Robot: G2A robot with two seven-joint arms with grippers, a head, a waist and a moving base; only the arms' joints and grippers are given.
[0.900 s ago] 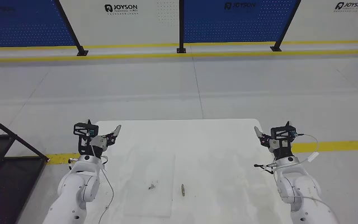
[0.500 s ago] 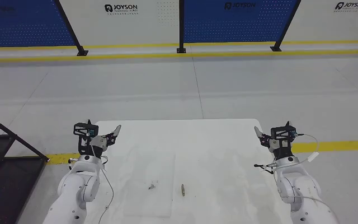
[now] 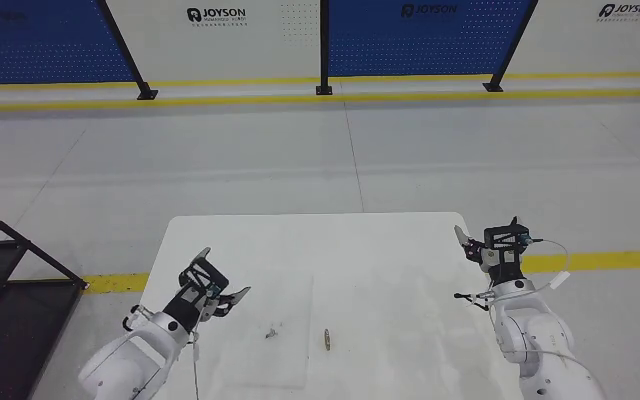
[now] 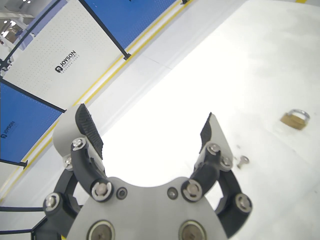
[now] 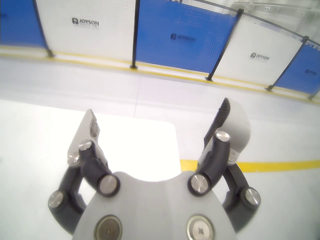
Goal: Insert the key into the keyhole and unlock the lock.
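Note:
A small silver key (image 3: 270,332) (image 4: 242,161) lies flat on the white table (image 3: 380,270) near its front. A brass padlock (image 3: 326,340) (image 4: 294,120) with a silver shackle stands upright just right of the key. My left gripper (image 3: 222,283) (image 4: 146,123) hovers open over the table's left part, left of the key and apart from it, nothing between its fingers. My right gripper (image 3: 478,240) (image 5: 160,116) stands open at the table's far right corner, far from both objects.
A faint clear sheet (image 3: 270,330) covers the table's front middle under the key. A black frame (image 3: 30,262) stands left of the table. Blue and white fence panels (image 3: 420,35) line the floor behind.
My left arm has swung from the table's far left edge inward and forward toward the key, gripper still open. The right arm, key and padlock have not moved.

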